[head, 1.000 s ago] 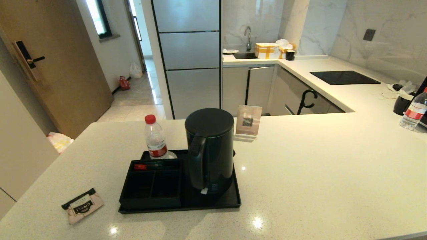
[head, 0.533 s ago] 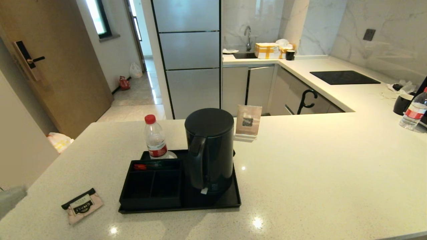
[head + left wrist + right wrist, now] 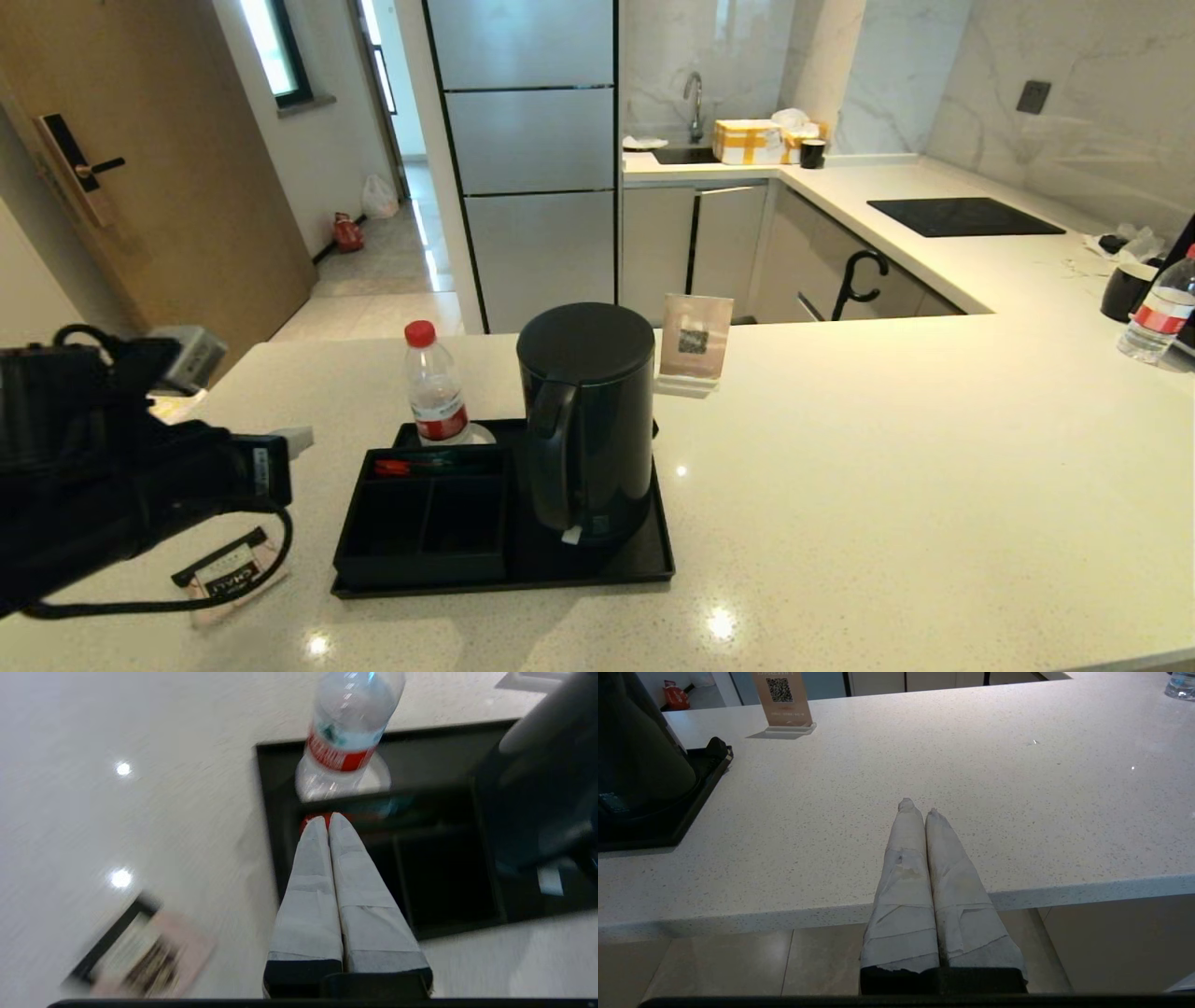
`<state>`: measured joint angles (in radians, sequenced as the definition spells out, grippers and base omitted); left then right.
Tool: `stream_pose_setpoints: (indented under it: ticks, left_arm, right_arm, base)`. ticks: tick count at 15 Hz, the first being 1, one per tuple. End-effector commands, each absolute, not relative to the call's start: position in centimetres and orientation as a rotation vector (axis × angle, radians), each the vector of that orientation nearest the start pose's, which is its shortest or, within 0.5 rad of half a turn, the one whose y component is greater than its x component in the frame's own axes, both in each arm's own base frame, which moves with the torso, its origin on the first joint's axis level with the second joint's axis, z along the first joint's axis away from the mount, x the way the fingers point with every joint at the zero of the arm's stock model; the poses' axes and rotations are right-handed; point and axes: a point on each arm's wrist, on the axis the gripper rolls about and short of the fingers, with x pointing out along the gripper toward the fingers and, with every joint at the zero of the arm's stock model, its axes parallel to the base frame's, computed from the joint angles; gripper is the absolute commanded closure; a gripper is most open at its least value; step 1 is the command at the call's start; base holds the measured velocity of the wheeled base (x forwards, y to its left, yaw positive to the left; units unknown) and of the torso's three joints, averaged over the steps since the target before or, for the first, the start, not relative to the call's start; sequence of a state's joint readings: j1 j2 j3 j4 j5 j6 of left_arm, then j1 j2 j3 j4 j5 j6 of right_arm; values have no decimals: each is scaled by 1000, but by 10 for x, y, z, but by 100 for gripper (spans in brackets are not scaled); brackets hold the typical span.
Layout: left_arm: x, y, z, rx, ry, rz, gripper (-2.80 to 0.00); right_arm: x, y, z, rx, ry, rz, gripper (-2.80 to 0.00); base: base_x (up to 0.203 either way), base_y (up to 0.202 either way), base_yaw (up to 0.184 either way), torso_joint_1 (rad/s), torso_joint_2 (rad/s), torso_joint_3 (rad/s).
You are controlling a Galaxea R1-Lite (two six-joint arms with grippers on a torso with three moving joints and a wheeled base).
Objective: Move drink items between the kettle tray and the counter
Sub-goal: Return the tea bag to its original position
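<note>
A: Whereas a moment earlier the near-left corner held only the tea sachet [image 3: 231, 574], what now occupies it?

B: The left hand [image 3: 327, 822] has entered above the surface [image 3: 887, 467], its arm overhanging the sachet. Its fingers are pressed together, holding nothing, and in the wrist view its tip points toward the compartment box [image 3: 425, 513].

A: Where do the task's things lie?

B: The kettle [image 3: 588, 420] stands upright on the right half of the kettle tray [image 3: 597, 565]. The sachet lies flat on the surface, just left of the tray, apart from it. A water bottle [image 3: 434, 387] stands at the tray's far-left corner.

A: And the other arm?

B: The right hand [image 3: 916, 807] waits at the near edge of the surface, right of the tray, fingers likewise pressed together and empty.

A: What does the arrival signify?

B: Probably the opening reach for the sachet. The fingers would have to spread and descend before any pinch; the packet lies flat, so a grip at its edge may be needed.
</note>
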<state>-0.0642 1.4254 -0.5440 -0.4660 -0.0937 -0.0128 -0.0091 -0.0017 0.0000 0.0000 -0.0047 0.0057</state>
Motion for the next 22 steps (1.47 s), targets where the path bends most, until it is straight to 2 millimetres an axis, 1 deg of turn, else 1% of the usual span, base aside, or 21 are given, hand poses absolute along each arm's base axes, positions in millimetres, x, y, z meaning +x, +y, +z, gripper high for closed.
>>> stream_pose_setpoints:
  ticks: [1, 2, 3, 6, 7, 11, 15, 16, 17, 18, 19, 20, 21, 22]
  left_arm:
    - [259, -28, 138, -15, 427, -197, 0]
    - [267, -33, 133, -11, 429, -211, 0]
    - [272, -36, 133, -8, 424, -223, 0]
    - [279, -38, 131, -12, 431, -229, 0]
    - [278, -37, 129, -14, 437, -227, 0]
    - [267, -33, 133, -40, 434, -168, 0]
    - [266, -33, 133, -43, 437, -164, 0]
    - [261, -31, 135, -49, 457, -128, 0]
    - [251, -29, 141, -64, 468, -69, 0]
    - [241, -26, 143, -79, 515, 32, 0]
    - [240, -25, 145, -114, 524, 89, 0]
    - [244, -24, 140, -144, 557, 163, 0]
    - [246, -23, 140, -157, 578, 229, -278]
    - [249, -22, 142, -182, 586, 330, -280]
  right_arm:
    - [-23, 0, 75, 6, 0, -14, 0]
    - [-23, 0, 75, 6, 0, -14, 0]
    - [-23, 0, 75, 6, 0, -14, 0]
    - [-23, 0, 75, 6, 0, -14, 0]
    - [-23, 0, 75, 6, 0, -14, 0]
    - [-23, 0, 76, 6, -2, -14, 0]
    - [-23, 0, 76, 6, 0, -14, 0]
    - [-23, 0, 75, 6, 0, -14, 0]
    - [-23, 0, 75, 6, 0, -14, 0]
    - [-23, 0, 75, 6, 0, -14, 0]
    - [-23, 0, 75, 6, 0, -14, 0]
    - [-23, 0, 75, 6, 0, -14, 0]
    - [-23, 0, 76, 6, -2, -14, 0]
    - [-23, 0, 75, 6, 0, -14, 0]
  base:
    - [0, 0, 0, 0, 0, 0]
    - [0, 0, 0, 0, 0, 0]
    - [0, 0, 0, 0, 0, 0]
    - [0, 0, 0, 0, 0, 0]
    - [0, 0, 0, 0, 0, 0]
    - [0, 0, 0, 0, 0, 0]
    - [0, 0, 0, 0, 0, 0]
    - [0, 0, 0, 0, 0, 0]
    - [0, 0, 0, 0, 0, 0]
    - [0, 0, 0, 0, 0, 0]
    - [0, 0, 0, 0, 0, 0]
    - [0, 0, 0, 0, 0, 0]
    - [0, 0, 0, 0, 0, 0]
    - [0, 0, 0, 0, 0, 0]
